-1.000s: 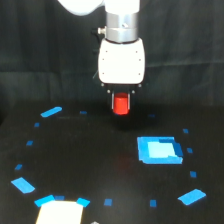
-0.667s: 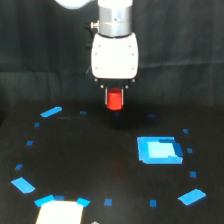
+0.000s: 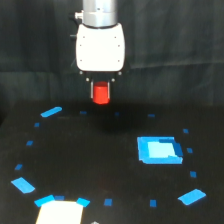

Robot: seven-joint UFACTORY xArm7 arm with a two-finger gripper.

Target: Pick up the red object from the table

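The arm's white housing [image 3: 100,47] hangs in the upper middle of the exterior view, under a grey cylindrical wrist section, with the dark curtain [image 3: 170,60] behind it. Below the housing, the claw [image 3: 101,93] is closed narrow on the red object [image 3: 101,94], whose bright red-orange body shows between 2 short dark fingers, 1 on each side. The red object is narrower than the housing above it and sits upright in the grip, clear of the counter [image 3: 100,165], with the dark backdrop showing behind and below it. The counter is a flat matte black surface spread across the lower half of the view. On it, toward the exterior view's right, lies 1 larger bright blue rectangle [image 3: 158,150] with a paler patch in its middle. Small blue tape marks ring the surface: a slanted strip [image 3: 51,111] at the exterior view's left below the claw's height, a wedge-shaped piece [image 3: 23,185] near the lower left, and another wedge [image 3: 191,197] at the lower right, with tiny blue squares dotted between them. At the bottom edge, left of centre, a pale whitish block [image 3: 60,213] with a blue top edge is cut off by the frame.
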